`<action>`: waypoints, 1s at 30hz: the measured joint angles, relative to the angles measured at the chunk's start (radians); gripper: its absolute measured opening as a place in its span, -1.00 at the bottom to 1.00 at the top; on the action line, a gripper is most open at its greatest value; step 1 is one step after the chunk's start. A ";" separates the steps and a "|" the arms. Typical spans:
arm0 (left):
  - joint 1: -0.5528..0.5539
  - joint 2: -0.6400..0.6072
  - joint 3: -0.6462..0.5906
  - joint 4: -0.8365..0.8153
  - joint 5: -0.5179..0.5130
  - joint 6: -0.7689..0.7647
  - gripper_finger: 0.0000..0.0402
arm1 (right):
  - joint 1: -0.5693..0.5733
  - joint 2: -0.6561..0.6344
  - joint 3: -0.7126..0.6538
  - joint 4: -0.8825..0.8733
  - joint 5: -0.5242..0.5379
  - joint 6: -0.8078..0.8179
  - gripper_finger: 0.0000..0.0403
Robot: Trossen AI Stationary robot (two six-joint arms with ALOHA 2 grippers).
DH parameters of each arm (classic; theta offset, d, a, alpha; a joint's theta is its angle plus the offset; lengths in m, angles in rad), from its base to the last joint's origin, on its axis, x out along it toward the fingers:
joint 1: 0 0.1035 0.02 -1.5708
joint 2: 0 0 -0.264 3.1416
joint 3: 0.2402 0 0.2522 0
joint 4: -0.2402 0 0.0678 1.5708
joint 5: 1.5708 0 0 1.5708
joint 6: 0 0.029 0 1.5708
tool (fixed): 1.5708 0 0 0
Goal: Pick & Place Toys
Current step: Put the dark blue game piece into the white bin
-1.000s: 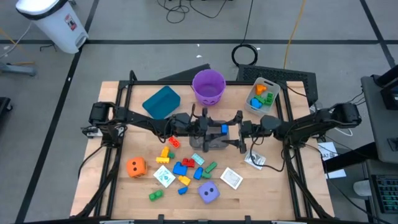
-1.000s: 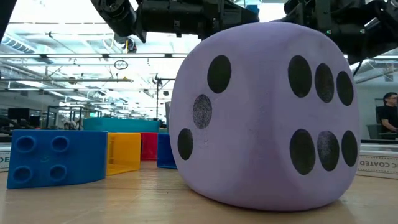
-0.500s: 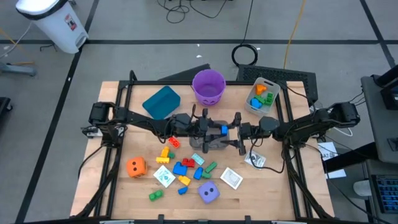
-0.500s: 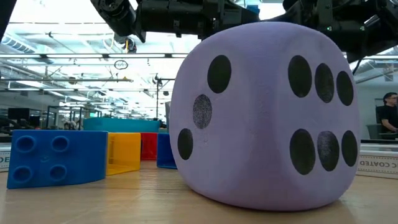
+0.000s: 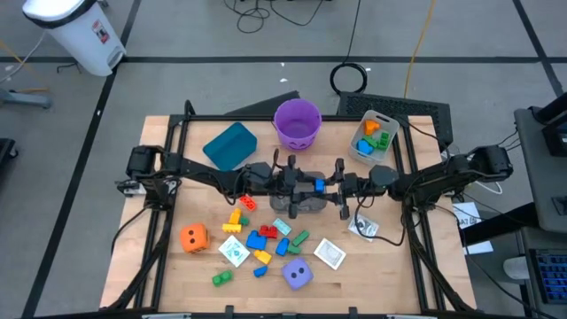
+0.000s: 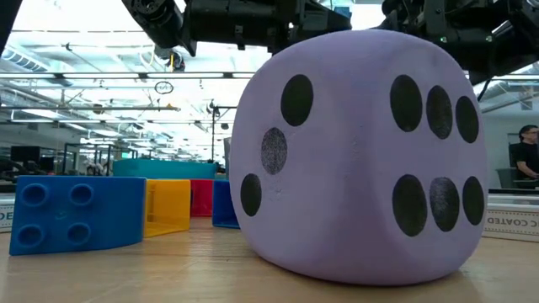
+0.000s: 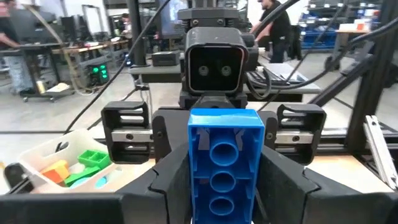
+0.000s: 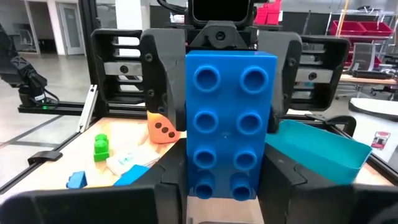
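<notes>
A blue brick (image 5: 318, 184) hangs above the middle of the table between my two grippers, which meet there tip to tip. My left gripper (image 7: 224, 183) reaches in from the table's left and is opening to let go of it. My right gripper (image 8: 227, 183) comes from the right and is shut on the same brick. The brick's hollow underside (image 7: 224, 168) faces the left arm and its studs (image 8: 230, 118) face the right arm. Loose blocks (image 5: 259, 239), an orange die (image 5: 194, 237), a purple die (image 5: 298, 275) and three white cards (image 5: 235, 252) lie on the table nearer the front. My left gripper's two fingers are opening off the brick's two long sides (image 7: 194, 186). The fingers (image 8: 223, 170) point level from the table's left. The brick stands on end, clear of the table. My right gripper pinches the same two long sides (image 8: 189, 177) between its fingers (image 7: 155, 140), level from the table's right. The studded face looks toward its wrist. The brick is lifted clear, held by my right gripper as the left lets go.
A teal bin (image 5: 230, 144), a purple bucket (image 5: 297, 122) and a clear tub of toys (image 5: 372, 136) stand along the far edge. The purple die (image 6: 362, 151) fills the low view, with a blue block (image 6: 76, 212) beside it. The black frame posts (image 5: 177, 142) flank the table.
My right gripper's fingers have closed in from wide open onto the blue brick. Both arms and the brick have stayed where they were.
</notes>
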 joint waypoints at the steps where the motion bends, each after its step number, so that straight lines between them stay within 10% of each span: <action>1: -0.005 -0.001 0.000 0.000 -0.018 0.002 -0.06 | -0.001 0.000 0.000 -0.002 -0.002 0.003 -0.49; 13: -0.034 -0.175 0.000 -0.294 -0.211 0.106 0.49 | -0.062 -0.094 0.000 -0.193 0.153 0.026 -0.47; 24: 0.004 -0.141 0.000 -0.480 -0.227 -0.047 0.49 | -0.305 -0.313 -0.058 -0.581 0.730 -0.004 -0.46; 30: 0.016 -0.117 0.000 -0.484 -0.227 -0.127 0.44 | -0.528 -0.335 -0.131 -0.712 0.765 0.079 -0.42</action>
